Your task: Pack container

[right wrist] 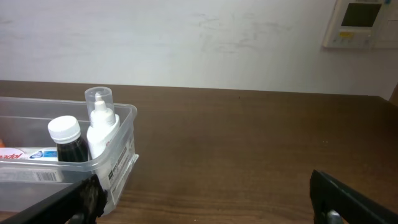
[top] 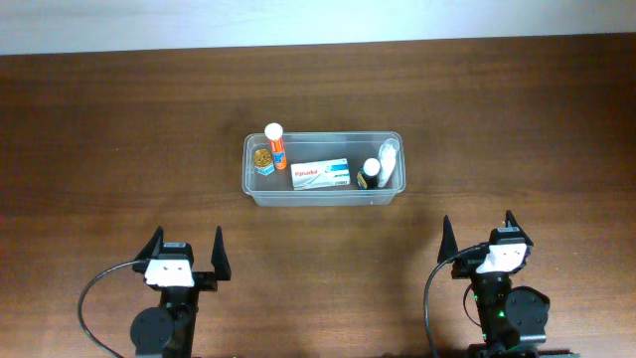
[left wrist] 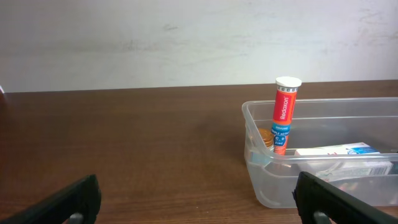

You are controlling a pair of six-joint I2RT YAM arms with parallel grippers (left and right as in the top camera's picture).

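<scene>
Five items counted in clear rectangular plastic container (top: 324, 197); left fingers (top: 155, 245), right fingers (top: 446, 236) spread open, empty, well apart; advise standing off, contents undisturbed.

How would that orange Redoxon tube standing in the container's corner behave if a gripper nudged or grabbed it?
The orange tube stands nearly upright, tall and narrow, in a corner of the container, so a nudge would probably tip it. Its round, smooth-looking body might roll once down and slip in a loose pinch. It looks rigid, likely light.
</scene>
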